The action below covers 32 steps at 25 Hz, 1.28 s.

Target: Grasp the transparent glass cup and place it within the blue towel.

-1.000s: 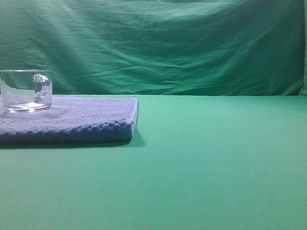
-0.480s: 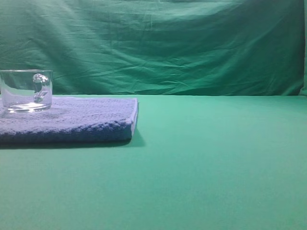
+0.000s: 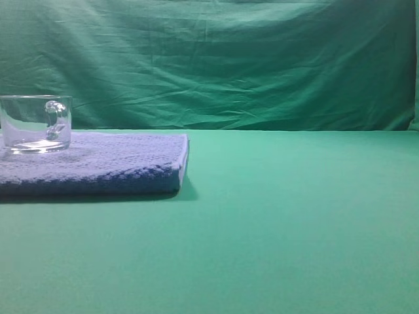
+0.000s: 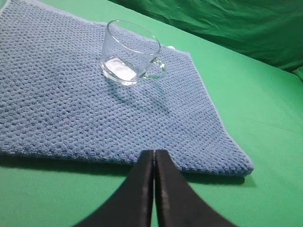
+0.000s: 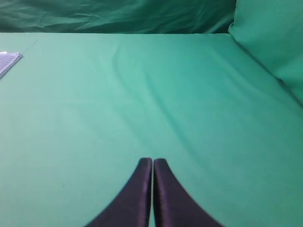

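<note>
The transparent glass cup (image 3: 36, 124) stands upright on the blue towel (image 3: 111, 163) at the far left of the exterior view, its handle turned to the right. From the left wrist, the cup (image 4: 130, 52) rests near the towel's far edge, on the towel (image 4: 71, 109). My left gripper (image 4: 154, 152) is shut and empty, hovering at the towel's near edge, well short of the cup. My right gripper (image 5: 152, 161) is shut and empty over bare green cloth. Neither arm shows in the exterior view.
A green cloth (image 3: 294, 216) covers the table, and a creased green backdrop (image 3: 229, 59) hangs behind it. A corner of the towel (image 5: 7, 60) shows at the left edge of the right wrist view. A green fold (image 5: 270, 38) rises at that view's right.
</note>
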{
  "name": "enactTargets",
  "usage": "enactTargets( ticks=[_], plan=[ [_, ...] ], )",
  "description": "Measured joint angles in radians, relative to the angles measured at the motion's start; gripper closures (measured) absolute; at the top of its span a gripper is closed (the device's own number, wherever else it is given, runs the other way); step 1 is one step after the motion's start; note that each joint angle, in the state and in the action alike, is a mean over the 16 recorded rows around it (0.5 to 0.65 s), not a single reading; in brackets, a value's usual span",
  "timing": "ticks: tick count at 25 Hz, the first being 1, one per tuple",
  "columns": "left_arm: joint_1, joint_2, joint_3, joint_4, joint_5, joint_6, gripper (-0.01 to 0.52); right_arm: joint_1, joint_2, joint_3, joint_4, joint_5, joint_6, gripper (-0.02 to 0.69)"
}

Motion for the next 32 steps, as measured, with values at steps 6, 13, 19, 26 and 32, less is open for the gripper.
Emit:
enactTargets(
  ticks=[6, 13, 19, 26, 32],
  plan=[
    [0.000, 0.000, 0.000, 0.000, 0.000, 0.000, 0.514, 0.000, 0.000, 0.003, 0.002, 0.006, 0.000, 0.665],
    [0.000, 0.000, 0.000, 0.000, 0.000, 0.000, 0.514, 0.000, 0.000, 0.003, 0.002, 0.005, -0.001, 0.665],
    [0.000, 0.000, 0.000, 0.000, 0.000, 0.000, 0.514, 0.000, 0.000, 0.003, 0.002, 0.004, -0.001, 0.665],
    [0.000, 0.000, 0.000, 0.000, 0.000, 0.000, 0.514, 0.000, 0.000, 0.003, 0.002, 0.004, -0.001, 0.665],
    [0.000, 0.000, 0.000, 0.000, 0.000, 0.000, 0.514, 0.000, 0.000, 0.003, 0.002, 0.004, -0.001, 0.665]
  ],
)
